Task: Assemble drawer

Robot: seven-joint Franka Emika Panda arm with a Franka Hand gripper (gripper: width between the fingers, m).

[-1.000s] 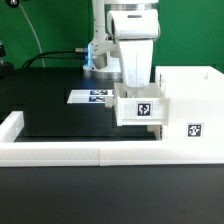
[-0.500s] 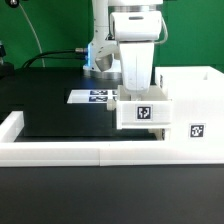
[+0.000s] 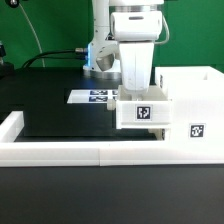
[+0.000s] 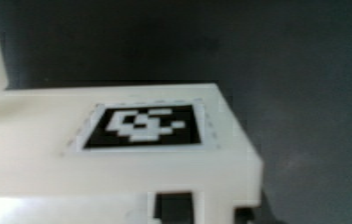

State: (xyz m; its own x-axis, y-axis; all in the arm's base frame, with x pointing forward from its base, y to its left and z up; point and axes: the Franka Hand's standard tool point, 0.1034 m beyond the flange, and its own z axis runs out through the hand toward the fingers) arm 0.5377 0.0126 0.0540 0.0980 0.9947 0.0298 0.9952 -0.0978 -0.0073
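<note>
My gripper [image 3: 138,92] reaches down from the white arm and is shut on a small white open-top tray [image 3: 143,111] with a black-and-white tag on its front. It holds the tray just above the black table, against the exterior view's left side of the tall white cabinet shell [image 3: 192,105], which bears its own tag. In the wrist view a white tagged wall [image 4: 146,127] fills about the lower-left half of the picture, and my gripper [image 4: 205,208] can't be made out. A second tray is out of view.
The marker board [image 3: 92,97] lies flat on the black table behind the tray. A long low white border wall [image 3: 70,152] runs along the front and up the exterior view's left side. The robot's base and cables stand at the back.
The tray in my gripper has shifted a little toward the exterior view's right, the cabinet shell shifting along with it, then stayed still.
</note>
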